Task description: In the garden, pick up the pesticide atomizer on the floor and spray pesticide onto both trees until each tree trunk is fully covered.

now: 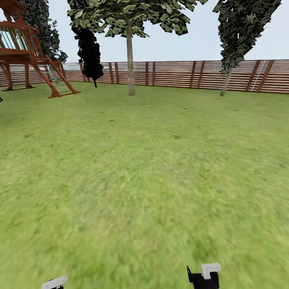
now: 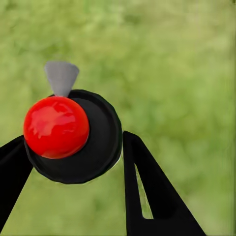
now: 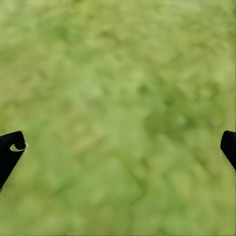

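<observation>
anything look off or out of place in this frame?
Nothing stands out. The left gripper is shut on the atomizer, the right gripper is open over plain lawn. The tree and fence stand upright.

Cut off, hidden or blurred

We see the play tower point(image 1: 24, 48) and dark tree point(image 1: 245, 24) cropped at the frame edges; the atomizer point(image 2: 73, 137) body is hidden beneath its cap between the left gripper point(image 2: 78, 162) fingers; the right gripper point(image 3: 118, 152) fingertips are barely visible; near lawn point(image 1: 144, 208) is blurred.

Left hand point(image 2: 73, 167) — black wedge-shaped fingers, one with slot cutout; right hand point(image 3: 118, 152) — black fingertips, rounded.
</observation>
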Controlling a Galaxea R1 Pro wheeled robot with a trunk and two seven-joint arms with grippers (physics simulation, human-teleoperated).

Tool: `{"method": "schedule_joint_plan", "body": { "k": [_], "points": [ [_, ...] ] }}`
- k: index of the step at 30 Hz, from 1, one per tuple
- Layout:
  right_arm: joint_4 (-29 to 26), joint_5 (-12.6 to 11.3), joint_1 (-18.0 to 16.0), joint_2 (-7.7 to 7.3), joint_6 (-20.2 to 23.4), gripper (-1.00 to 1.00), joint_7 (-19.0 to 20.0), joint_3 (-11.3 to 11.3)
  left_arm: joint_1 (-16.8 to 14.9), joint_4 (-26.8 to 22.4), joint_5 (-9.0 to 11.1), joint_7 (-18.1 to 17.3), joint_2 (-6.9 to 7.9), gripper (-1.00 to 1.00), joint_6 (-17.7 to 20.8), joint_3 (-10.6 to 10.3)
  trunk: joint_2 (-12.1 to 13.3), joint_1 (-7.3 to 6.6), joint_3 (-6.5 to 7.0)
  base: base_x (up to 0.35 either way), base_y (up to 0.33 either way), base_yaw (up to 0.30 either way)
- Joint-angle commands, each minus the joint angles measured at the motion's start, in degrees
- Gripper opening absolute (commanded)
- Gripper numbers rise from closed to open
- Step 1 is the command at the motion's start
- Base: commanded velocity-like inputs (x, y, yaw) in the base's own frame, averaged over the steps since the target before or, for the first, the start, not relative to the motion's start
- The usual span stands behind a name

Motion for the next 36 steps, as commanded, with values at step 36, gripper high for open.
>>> {"method": "schedule_joint_plan", "body": {
  "k": [36],
  "points": [
    [0.0,-0.3,0.0,0.09,-0.1,1.0,-0.3,0.5,0.0,0.1,-0.1,0.0,0.0,-1.0,-0.2,0.2,0.0,0.03,-0.05,0.34,0.0,0.115]
  ]
}}
